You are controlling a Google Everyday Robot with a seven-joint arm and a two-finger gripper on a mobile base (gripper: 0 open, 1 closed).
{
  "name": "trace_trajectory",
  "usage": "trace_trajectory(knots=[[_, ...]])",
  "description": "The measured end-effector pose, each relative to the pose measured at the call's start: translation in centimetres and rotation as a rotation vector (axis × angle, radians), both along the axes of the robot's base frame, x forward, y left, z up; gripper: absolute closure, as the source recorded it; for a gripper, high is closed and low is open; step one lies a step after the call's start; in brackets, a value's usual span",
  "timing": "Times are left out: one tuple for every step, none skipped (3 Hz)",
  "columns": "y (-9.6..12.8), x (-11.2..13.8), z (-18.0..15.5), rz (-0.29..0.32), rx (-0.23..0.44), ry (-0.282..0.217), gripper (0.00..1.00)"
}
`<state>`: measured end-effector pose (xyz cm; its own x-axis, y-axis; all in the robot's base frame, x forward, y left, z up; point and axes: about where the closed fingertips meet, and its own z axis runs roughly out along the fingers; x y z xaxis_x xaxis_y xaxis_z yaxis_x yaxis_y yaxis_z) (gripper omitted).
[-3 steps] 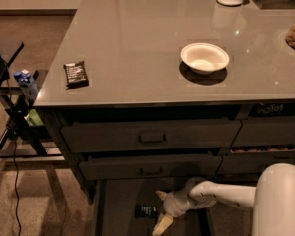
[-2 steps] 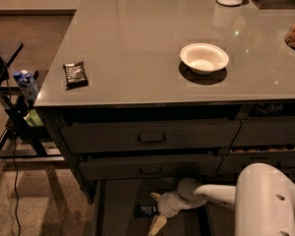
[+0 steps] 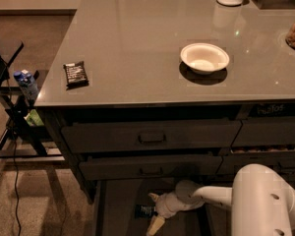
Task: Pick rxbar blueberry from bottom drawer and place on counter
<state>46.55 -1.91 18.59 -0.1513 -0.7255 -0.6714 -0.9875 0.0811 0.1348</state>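
We see the claw [image 3: 153, 211] down in the bottom drawer [image 3: 115, 208], fingers [image 3: 156, 225] spread either side of a blue snack bar [image 3: 144, 211], while a white bowl [image 3: 204, 58] and a dark bar [image 3: 75, 73] lie well apart on the bench [image 3: 137, 33].

One rxbar blueberry [image 3: 143, 210], one black bar [image 3: 75, 74], one bowl [image 3: 204, 58], one hand [image 3: 156, 212] in bottom drawer [image 3: 117, 205]

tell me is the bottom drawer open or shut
Open: the bottom drawer shows its floor below upper drawers, rxbar blueberry inside, gripper at the bar.
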Motion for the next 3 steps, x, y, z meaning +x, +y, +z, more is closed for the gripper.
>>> trace_trajectory(knots=[[0.3,1.2,-1.0,-0.006,0.008,-0.034,0.0],[0.4,2.1,-1.9,-0.013,0.024,-0.062,0.0],[0.5,2.9,-2.9,-0.017,0.046,-0.077,0.0]])
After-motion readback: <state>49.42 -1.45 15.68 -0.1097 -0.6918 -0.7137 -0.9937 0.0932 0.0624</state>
